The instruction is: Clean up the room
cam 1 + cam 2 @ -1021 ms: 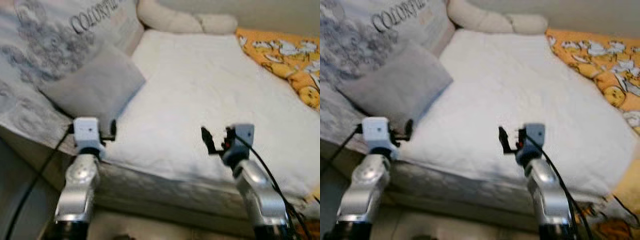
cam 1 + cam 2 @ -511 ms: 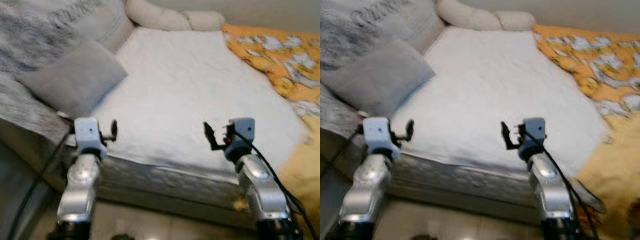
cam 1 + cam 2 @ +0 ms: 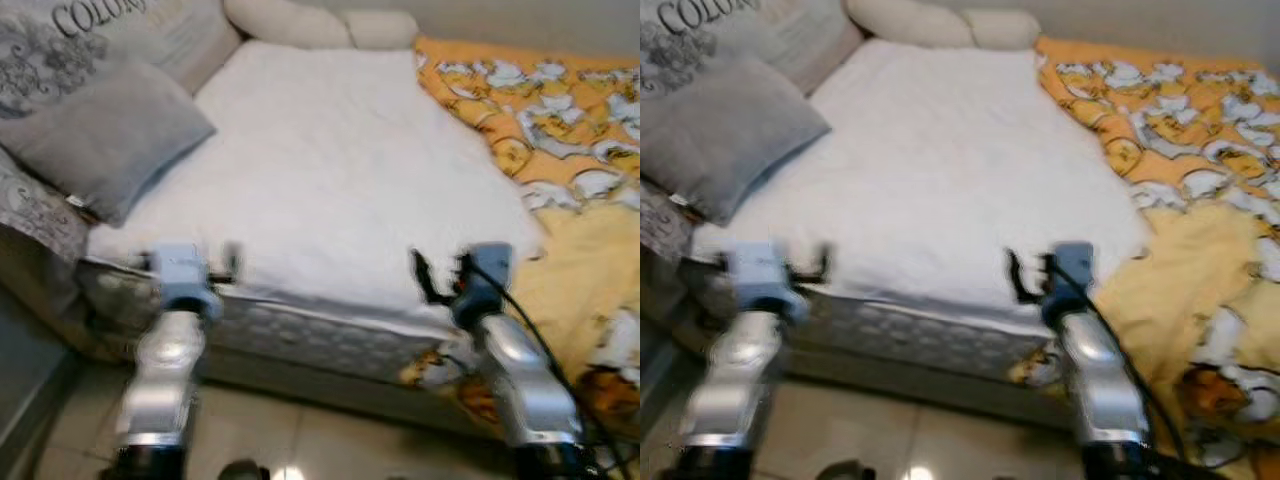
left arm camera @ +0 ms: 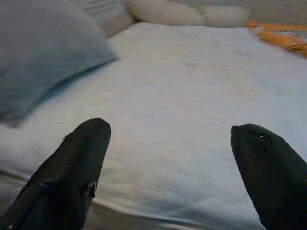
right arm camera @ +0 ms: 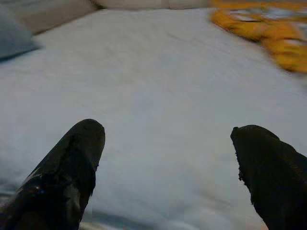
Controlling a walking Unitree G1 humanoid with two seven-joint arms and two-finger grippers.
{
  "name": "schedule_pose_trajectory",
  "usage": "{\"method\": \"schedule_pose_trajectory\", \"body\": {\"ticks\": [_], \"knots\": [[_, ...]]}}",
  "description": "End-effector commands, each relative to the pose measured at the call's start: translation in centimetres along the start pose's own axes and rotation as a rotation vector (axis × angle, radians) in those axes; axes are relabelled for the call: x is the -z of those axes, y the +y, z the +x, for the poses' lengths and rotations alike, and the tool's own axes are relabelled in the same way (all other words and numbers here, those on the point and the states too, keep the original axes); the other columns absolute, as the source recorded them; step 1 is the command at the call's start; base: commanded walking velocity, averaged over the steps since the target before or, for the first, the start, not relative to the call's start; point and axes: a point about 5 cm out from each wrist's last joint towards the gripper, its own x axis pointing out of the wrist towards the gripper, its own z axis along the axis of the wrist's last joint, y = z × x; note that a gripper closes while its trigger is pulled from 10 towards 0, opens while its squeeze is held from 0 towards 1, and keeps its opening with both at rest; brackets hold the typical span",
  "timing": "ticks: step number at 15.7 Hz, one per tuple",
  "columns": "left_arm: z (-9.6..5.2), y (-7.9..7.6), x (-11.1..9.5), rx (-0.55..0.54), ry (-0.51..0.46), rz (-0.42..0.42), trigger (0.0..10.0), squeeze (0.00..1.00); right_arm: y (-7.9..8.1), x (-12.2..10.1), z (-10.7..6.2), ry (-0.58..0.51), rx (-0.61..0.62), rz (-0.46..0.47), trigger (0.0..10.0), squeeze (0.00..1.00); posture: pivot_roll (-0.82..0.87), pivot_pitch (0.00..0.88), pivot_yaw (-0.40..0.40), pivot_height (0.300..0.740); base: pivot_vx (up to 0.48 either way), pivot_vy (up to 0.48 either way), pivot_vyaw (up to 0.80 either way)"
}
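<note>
Orange blanket [image 3: 560, 150] heaped at frame right, spilling off the bed [image 3: 320, 170]. Likely soft, light, bulky; best pinched at a fold. Left hand [image 4: 168, 167] and right hand [image 5: 168, 167]: fingers apart, holding nothing.

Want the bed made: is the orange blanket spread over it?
No. The orange blanket lies bunched along the right side, spilling off; the white sheet is bare.

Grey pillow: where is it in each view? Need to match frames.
Left eye: grey pillow at upper left, on the white sheet beside the printed cushion.
Right eye: upper left, closer to the edge.
Left wrist: upper left.
Right wrist: a sliver at the left edge.
Shared landmark: the orange blanket.
</note>
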Motion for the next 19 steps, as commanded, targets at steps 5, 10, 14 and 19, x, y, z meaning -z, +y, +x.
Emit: {"method": "schedule_pose_trajectory", "body": {"ticks": [5,10,14,19], "knots": [[-0.1,1.0,-0.4,-0.035,-0.012,0.015,10.0,0.93,0.7,-1.0,0.7,-0.055,-0.008,-0.06,10.0,0.0,0.05,0.027,-0.018,0.74,0.0,-0.34,0.0],[-0.2,1.0,-0.4,-0.043,-0.017,0.023,10.0,0.93,-0.1,-0.7,1.1,-0.035,0.028,-0.022,10.0,0.0,0.05,0.02,-0.032,0.74,0.0,-0.339,0.0],[-0.3,1.1,-0.4,-0.044,-0.017,0.034,10.0,0.93,-0.1,-0.7,1.4,-0.031,0.016,-0.027,10.0,0.0,0.06,0.011,-0.037,0.74,0.0,-0.339,0.25],[-0.3,1.0,-0.3,-0.04,-0.016,0.033,10.0,0.93,-0.3,-0.6,1.6,-0.027,0.027,-0.026,10.0,0.0,0.05,0.002,-0.037,0.74,0.0,-0.338,0.69]]}}
